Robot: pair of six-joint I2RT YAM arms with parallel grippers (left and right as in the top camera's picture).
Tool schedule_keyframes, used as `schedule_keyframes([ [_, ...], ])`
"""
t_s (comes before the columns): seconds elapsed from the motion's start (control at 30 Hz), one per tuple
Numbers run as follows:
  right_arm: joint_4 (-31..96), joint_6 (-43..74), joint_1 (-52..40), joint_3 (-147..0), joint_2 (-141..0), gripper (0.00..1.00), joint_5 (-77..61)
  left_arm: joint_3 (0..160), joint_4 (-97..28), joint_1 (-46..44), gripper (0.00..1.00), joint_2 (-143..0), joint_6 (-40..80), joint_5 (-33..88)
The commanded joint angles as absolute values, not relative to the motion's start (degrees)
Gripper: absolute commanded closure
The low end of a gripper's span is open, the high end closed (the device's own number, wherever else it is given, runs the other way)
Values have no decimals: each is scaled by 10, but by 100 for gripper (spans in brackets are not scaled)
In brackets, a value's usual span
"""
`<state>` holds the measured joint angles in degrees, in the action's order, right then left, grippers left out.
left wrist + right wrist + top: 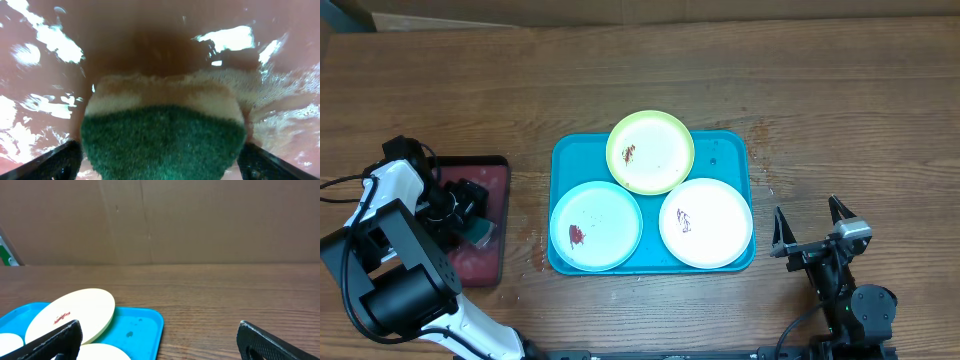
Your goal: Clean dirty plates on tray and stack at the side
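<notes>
Grip: left hand [160,167] open around the sponge [162,125], coarse green scrub over pale foam, on the wet dark red tray [495,172].
Idle: right hand [810,226], fingers apart, at 3 o'clock of the turquoise tray [730,145].
Plates: on it, smooth and round; yellow-green plate [650,152] at 12, light blue plate [595,226] at 7, white plate [706,222] at 5.
Risk: I expect slick plastic skating under scrubbing, and drips wetting the table [820,80].

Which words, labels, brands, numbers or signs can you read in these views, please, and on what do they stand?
None: no readable text shows in any view.
The marks on the yellow-green round plastic plate, the light blue round plastic plate and the white round plastic plate are smudges, not writing.
The bright turquoise rectangular plastic tray, the dark red tray and the green-and-tan sponge bear no label.
</notes>
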<state>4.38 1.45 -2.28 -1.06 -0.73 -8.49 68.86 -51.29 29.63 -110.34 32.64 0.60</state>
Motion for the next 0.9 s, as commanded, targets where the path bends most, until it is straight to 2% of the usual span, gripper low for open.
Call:
schedule_keyframes([
  [0.0,41,12,-21,-5,-2,0,-77,675,-502,296,0,-1125,328,-54],
  [0.1,41,13,-21,-5,-2,0,-77,675,-498,296,1,-1125,328,-55],
  [0.13,41,12,-21,-5,-2,0,-77,675,-498,296,6,-1125,328,-55],
  [0.17,41,12,-21,-5,-2,0,-77,675,-498,296,13,-1125,328,-55],
  [0.2,41,13,-21,-5,-2,0,-77,675,-499,296,26,-1125,327,-51],
  [0.37,41,12,-21,-5,-2,0,-77,675,-505,296,60,-1125,328,-48],
  [0.47,41,12,-21,-5,-2,0,-77,675,-508,296,89,-1125,328,-48],
  [0.5,41,12,-21,-5,-2,0,-77,675,-509,296,96,-1125,328,-48],
  [0.7,41,13,-21,-5,-2,0,-77,707,-537,297,96,-1125,327,-17],
  [0.87,41,13,-21,-5,-2,0,-77,835,-644,296,96,-1123,301,60],
])
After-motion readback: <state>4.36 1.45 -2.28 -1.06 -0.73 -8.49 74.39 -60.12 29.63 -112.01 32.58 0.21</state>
